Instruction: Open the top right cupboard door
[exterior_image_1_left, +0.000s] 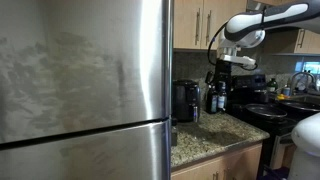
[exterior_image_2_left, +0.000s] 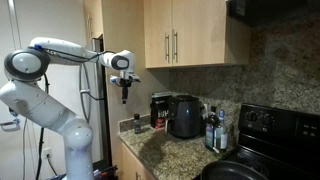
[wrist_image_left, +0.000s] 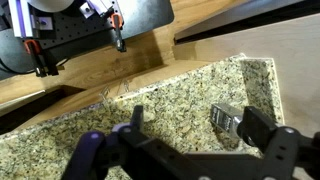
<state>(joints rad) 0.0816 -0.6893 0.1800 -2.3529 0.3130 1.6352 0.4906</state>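
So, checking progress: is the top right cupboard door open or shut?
Shut: in an exterior view the top right cupboard door sits flush beside the neighbouring door.

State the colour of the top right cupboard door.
Light tan wood, the flat wall-cabinet door with its slim silver bar handle; shows best in an exterior view.

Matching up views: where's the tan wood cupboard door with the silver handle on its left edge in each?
Exterior view: the tan wood cupboard door, top edge, right of middle.
Exterior view: the door, top, just right of middle.
Wrist view: not in it.
Shared landmark: the speckled granite countertop.
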